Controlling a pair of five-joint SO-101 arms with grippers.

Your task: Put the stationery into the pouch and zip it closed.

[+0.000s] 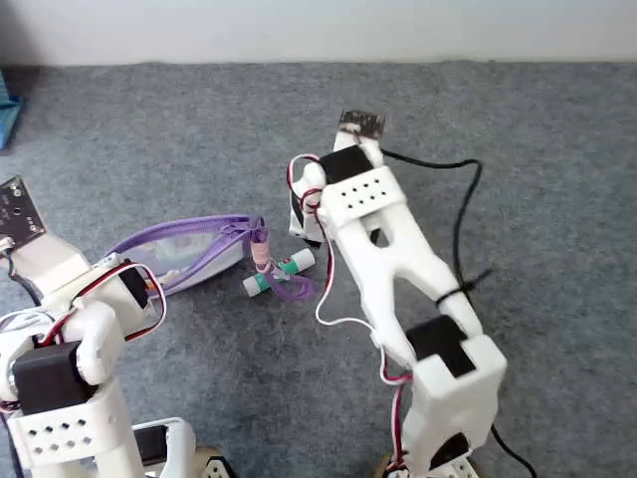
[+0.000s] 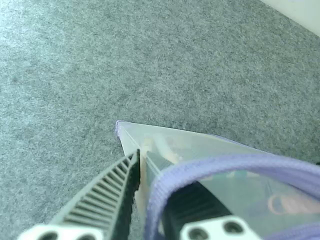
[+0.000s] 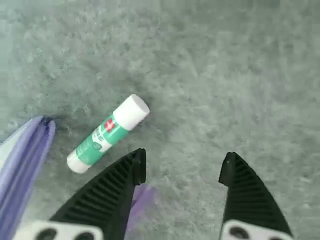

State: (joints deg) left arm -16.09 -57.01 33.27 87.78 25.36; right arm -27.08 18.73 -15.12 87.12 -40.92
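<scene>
My left pincer was clamped on the pouch wall, one finger inside the open mouth and one outside. The pouch was held up over grey carpet. Its long axis ran from my left arm toward the table's centre, the purple zip end pointing at the glue stick. The glue stick lay on its side just beside that end, not touching it. Its axis was slanted, white cap away from the pouch and toward my right arm. My right pincer hung over bare carpet next to the glue stick, jaws wide, nothing between them. A purple loop lay by the glue stick.
</scene>
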